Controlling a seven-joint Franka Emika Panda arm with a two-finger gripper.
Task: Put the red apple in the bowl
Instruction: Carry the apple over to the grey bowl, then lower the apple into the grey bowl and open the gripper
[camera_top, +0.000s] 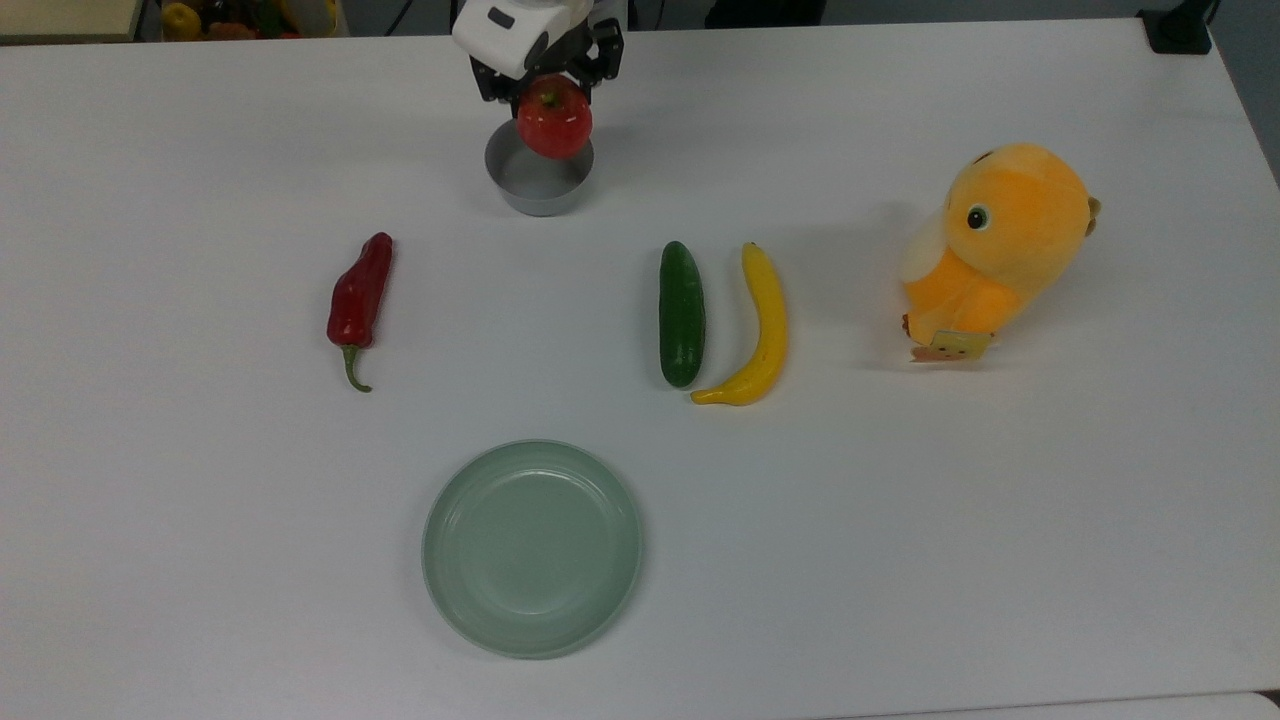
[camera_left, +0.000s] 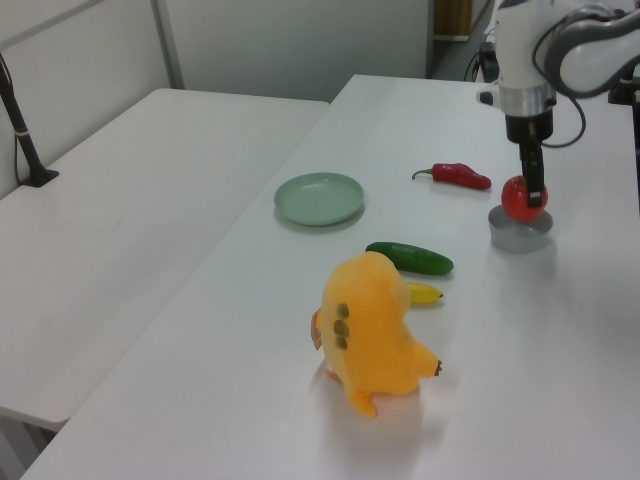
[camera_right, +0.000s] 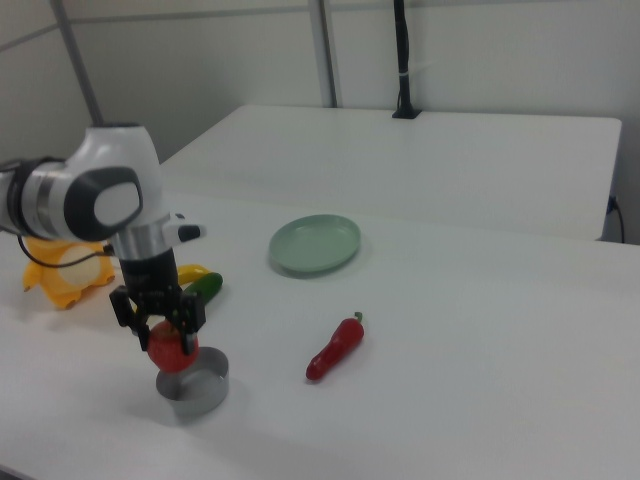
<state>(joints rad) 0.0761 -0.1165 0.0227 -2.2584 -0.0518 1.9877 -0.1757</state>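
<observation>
The black two-finger gripper (camera_top: 548, 85) is closed on the round glossy red apple (camera_top: 554, 117), one finger on each side of the fruit. The apple hangs just below the fingers (camera_right: 189, 318), directly over the small grey round bowl (camera_top: 539, 185); in the right view its underside sits at the bowl's rim (camera_right: 192, 386). The bowl stands on a white matte tabletop (camera_top: 900, 500). Behind it, in the right view, a second white table (camera_right: 450, 160) meets pale wall panels.
</observation>
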